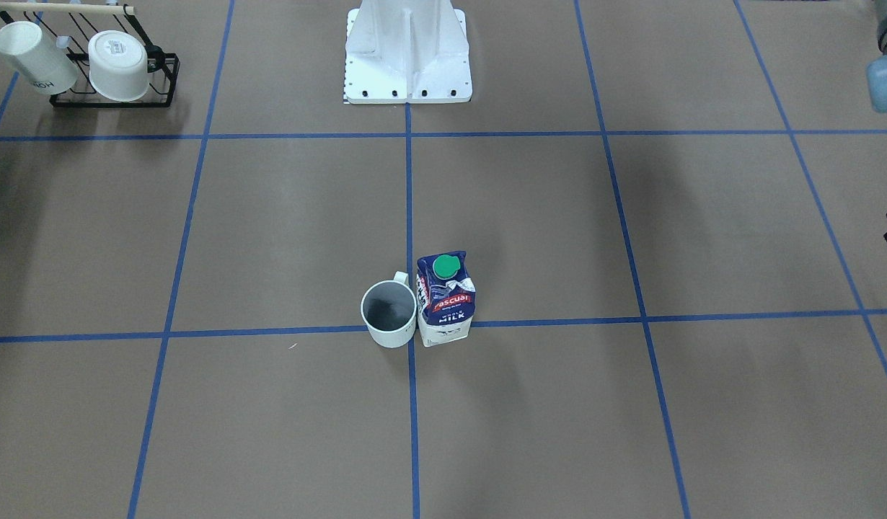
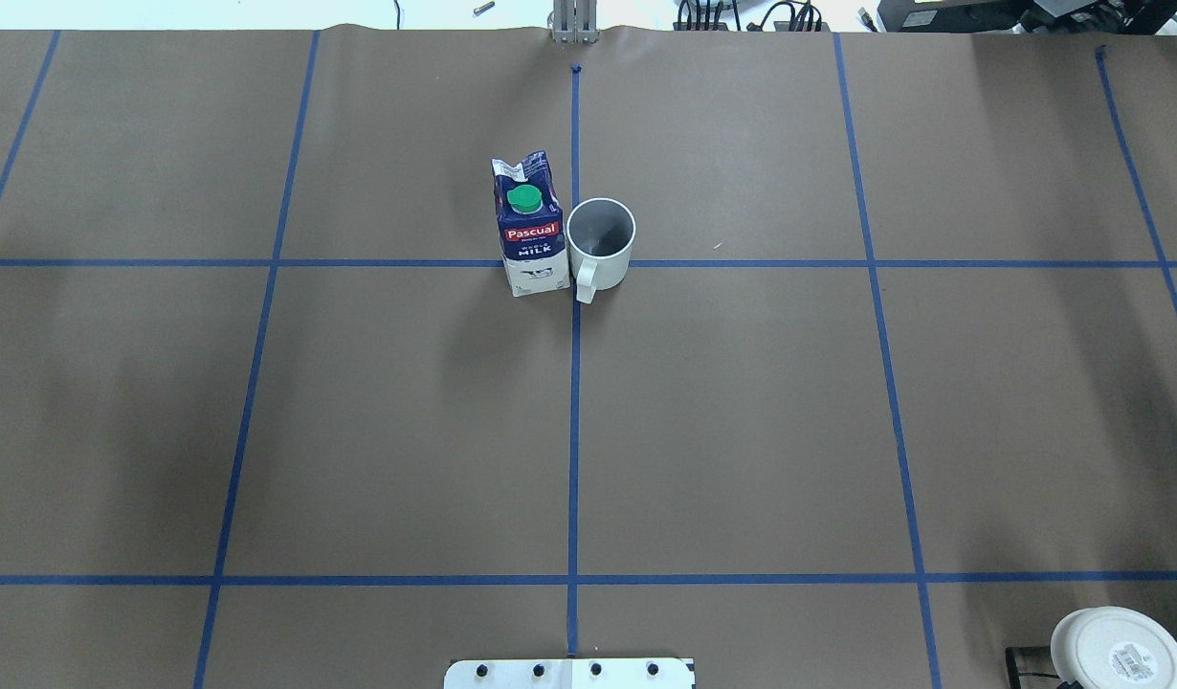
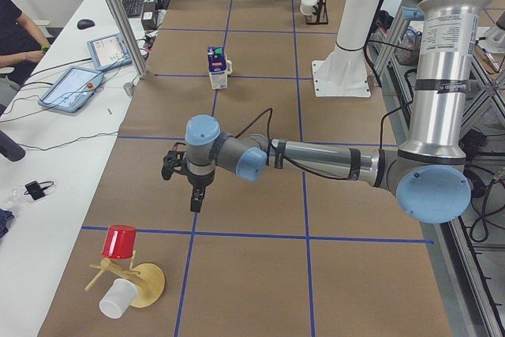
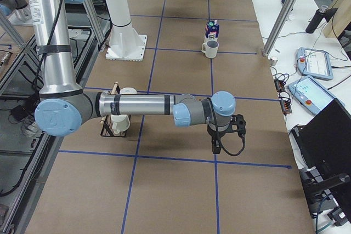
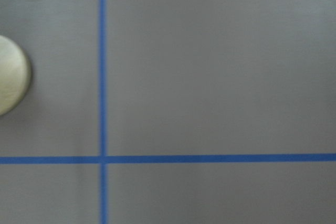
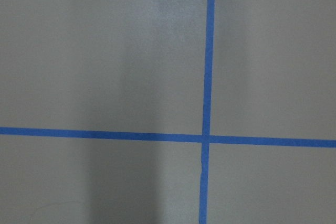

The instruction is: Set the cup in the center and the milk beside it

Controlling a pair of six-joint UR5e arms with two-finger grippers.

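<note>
The plain white cup (image 1: 389, 315) stands upright on the crossing of the blue tape lines (image 2: 575, 325) at the table's middle; it also shows in the overhead view (image 2: 601, 239). The dark blue and white milk carton (image 1: 446, 299) with its green cap stands upright right beside it, about touching, on the robot's left side (image 2: 529, 230). My left gripper (image 3: 195, 199) hangs over the table's left end, far from both. My right gripper (image 4: 216, 146) hangs over the right end. Both are open. Both wrist views show tabletop and tape, and the left one also the edge of a round pale object.
A black rack (image 1: 115, 79) with two other white mugs stands near the robot's right (image 2: 1115, 651). A wooden stand (image 3: 130, 274) with a red cup and a white cup sits at the left end. The robot's white base (image 1: 407, 58) is at the back middle.
</note>
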